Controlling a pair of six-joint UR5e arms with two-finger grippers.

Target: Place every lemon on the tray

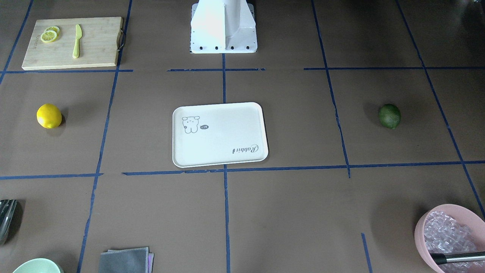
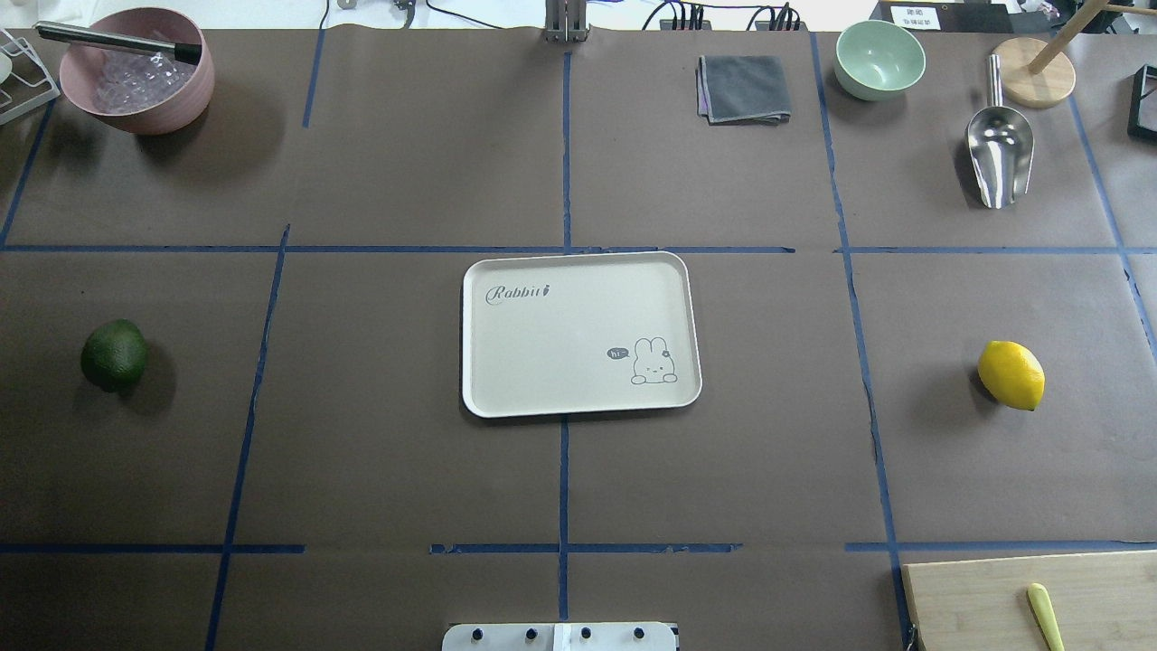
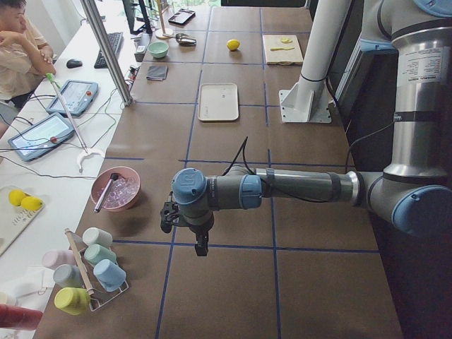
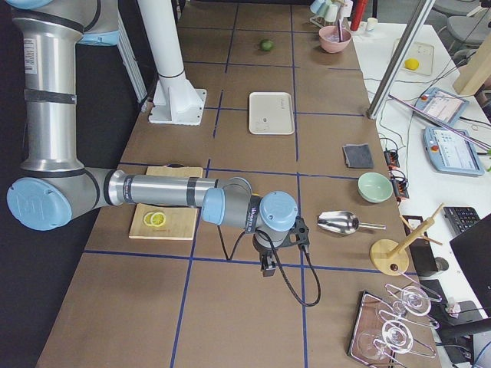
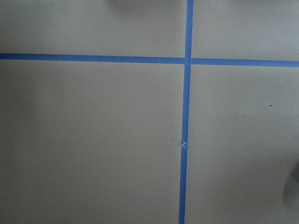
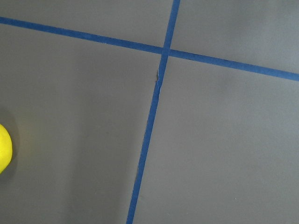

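Observation:
The yellow lemon (image 2: 1011,374) lies on the brown table on my right side, also in the front view (image 1: 49,115) and at the right wrist view's left edge (image 6: 2,150). The dark green lemon (image 2: 114,354) lies on my left side (image 1: 389,116). The cream rabbit tray (image 2: 560,344) sits empty at the table's centre (image 1: 227,129). My left gripper (image 3: 201,247) and right gripper (image 4: 266,268) hang above the table and show only in the side views. I cannot tell whether they are open or shut.
A bamboo cutting board (image 1: 98,45) holds lemon slices (image 1: 49,35) and a yellow knife (image 1: 77,41). On the far side are a pink bowl (image 2: 136,77), a grey cloth (image 2: 743,88), a green bowl (image 2: 879,59) and a metal scoop (image 2: 998,154).

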